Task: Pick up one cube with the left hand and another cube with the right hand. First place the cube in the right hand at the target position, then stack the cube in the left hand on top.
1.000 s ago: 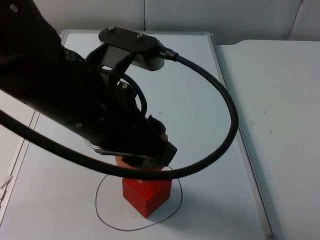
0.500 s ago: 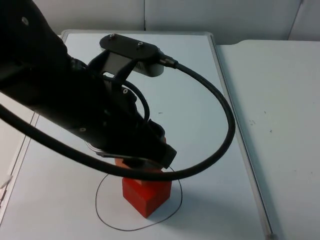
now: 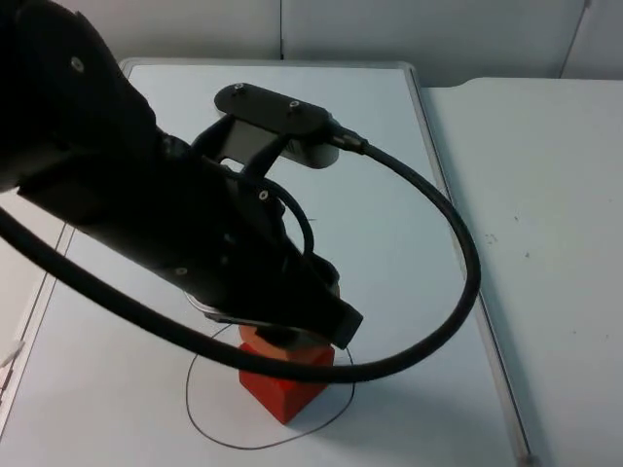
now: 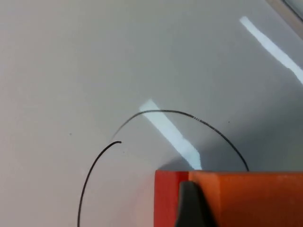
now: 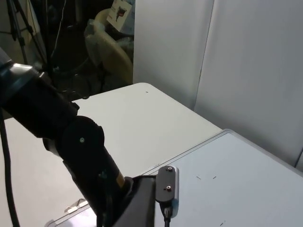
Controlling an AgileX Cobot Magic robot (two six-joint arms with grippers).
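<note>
Two red cubes stacked inside the drawn circle.

A white board lies flat on the tabletop — its metal rim runs along the right. Far off, a grey partition wall. Beyond — a dim room, a pale chair.

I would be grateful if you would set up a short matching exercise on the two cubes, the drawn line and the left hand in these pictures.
Things:
1. lower cube
2. upper cube
3. black drawn circle
4. left hand

Places or states:
A. pen line on the white table, ringing the stack
B. held in the left hand, at the top of the stack
C. closed on the upper cube, low over the circle
D. red, resting on the table inside the circle

Pairs: 1-D, 2-B, 3-A, 4-C
</note>
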